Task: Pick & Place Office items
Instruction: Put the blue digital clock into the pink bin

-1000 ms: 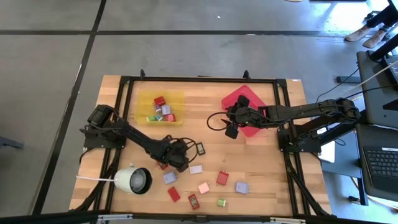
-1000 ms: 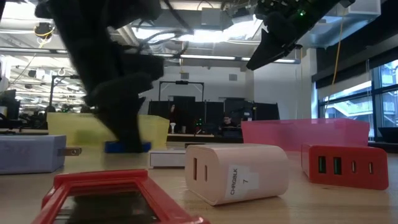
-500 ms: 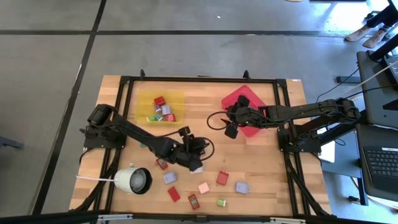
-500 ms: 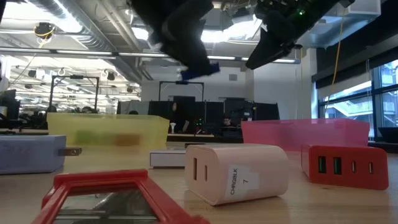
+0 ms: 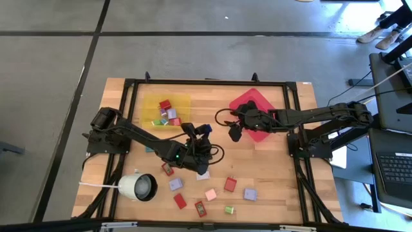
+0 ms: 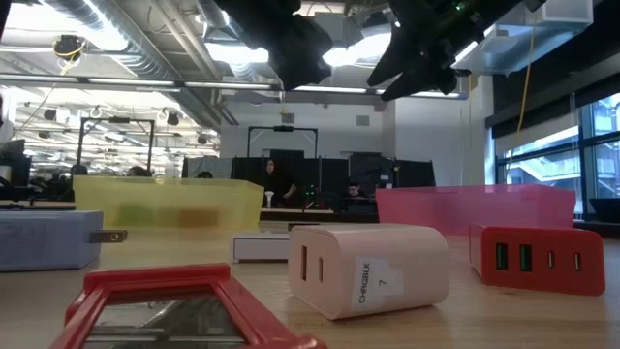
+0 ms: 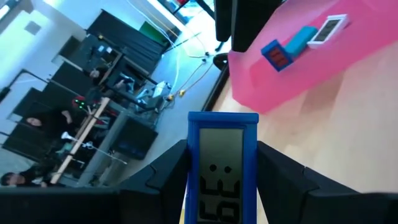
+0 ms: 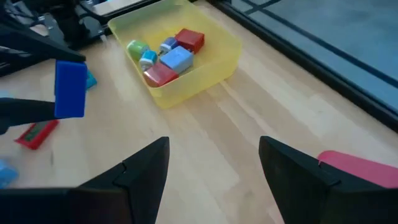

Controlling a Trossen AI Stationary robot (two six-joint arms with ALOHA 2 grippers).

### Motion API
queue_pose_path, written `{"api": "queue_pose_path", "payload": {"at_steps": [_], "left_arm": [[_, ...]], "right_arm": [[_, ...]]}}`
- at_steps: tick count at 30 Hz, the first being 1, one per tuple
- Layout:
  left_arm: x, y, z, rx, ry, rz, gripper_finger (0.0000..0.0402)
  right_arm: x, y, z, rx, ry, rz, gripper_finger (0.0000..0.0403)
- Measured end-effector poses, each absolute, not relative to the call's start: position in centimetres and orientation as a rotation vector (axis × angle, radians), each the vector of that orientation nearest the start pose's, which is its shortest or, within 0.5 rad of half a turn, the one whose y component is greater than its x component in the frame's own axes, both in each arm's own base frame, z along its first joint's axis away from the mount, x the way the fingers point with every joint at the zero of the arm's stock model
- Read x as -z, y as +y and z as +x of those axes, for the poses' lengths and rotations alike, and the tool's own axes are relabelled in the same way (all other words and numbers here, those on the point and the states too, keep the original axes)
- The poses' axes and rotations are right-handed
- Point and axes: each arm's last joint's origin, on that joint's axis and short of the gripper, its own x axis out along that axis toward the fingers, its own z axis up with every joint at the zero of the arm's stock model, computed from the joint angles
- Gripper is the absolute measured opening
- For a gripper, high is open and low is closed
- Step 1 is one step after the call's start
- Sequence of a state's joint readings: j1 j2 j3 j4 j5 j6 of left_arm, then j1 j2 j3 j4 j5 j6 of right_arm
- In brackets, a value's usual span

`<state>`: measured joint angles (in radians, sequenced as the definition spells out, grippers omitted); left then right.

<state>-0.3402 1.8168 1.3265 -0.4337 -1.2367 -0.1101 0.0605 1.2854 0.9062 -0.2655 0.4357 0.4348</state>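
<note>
My left gripper [image 5: 202, 134] is shut on a blue block with a grey display [image 7: 222, 167], held in the air over the table's middle; the right wrist view shows the blue block [image 8: 69, 88] too. My right gripper [image 5: 234, 132] hovers open beside the red tray's [image 5: 256, 102] left edge, touching nothing. The yellow tray [image 5: 183, 102] holds several blocks. A blue, a teal and a white block lie in the red tray [image 7: 298, 74]. Several red, lilac, pink, green and white blocks [image 5: 230, 184] lie flat on the near half of the table. My left gripper pinches the blue block between its two fingers [image 7: 283, 180], one on each long side edge [image 7: 254, 186]. The display faces the wrist camera and the block's upper end sticks out past the fingers. The block is lifted clear of the table.
A white round lamp-like object [image 5: 138, 187] lies at the near left. A pale charger [image 6: 368, 267], a red charger [image 6: 538, 257], a lilac adaptor [image 6: 44, 237] and a red frame [image 6: 184, 301] lie close to the low camera. Bare wood lies between the two trays.
My left gripper has lifted the blue block off the table and carried it up, toward the far edge and to the right, toward the red tray. My right gripper has shifted a little to the left and stayed open.
</note>
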Motion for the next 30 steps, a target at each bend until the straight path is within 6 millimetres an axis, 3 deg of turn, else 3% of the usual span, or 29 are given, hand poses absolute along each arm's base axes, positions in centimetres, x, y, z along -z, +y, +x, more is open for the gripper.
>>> {"api": "queue_pose_path", "payload": {"at_steps": [6,13,30], "left_arm": [[-24.0,-9.3,36.9,-0.868,0.61,0.595,0.0162],[-24.3,-9.4,37.2,-0.864,0.591,0.595,0.0161],[-26.1,-10.1,38.5,-0.81,0.508,0.652,0.0164]], "right_arm": [[-26.6,0.5,27.2,0.474,0.51,0.383,0.0251],[-27.8,1.2,28.1,0.242,0.423,0.538,0.0251],[-28.5,1.3,28.6,0.197,0.349,0.57,0.0246]]}}
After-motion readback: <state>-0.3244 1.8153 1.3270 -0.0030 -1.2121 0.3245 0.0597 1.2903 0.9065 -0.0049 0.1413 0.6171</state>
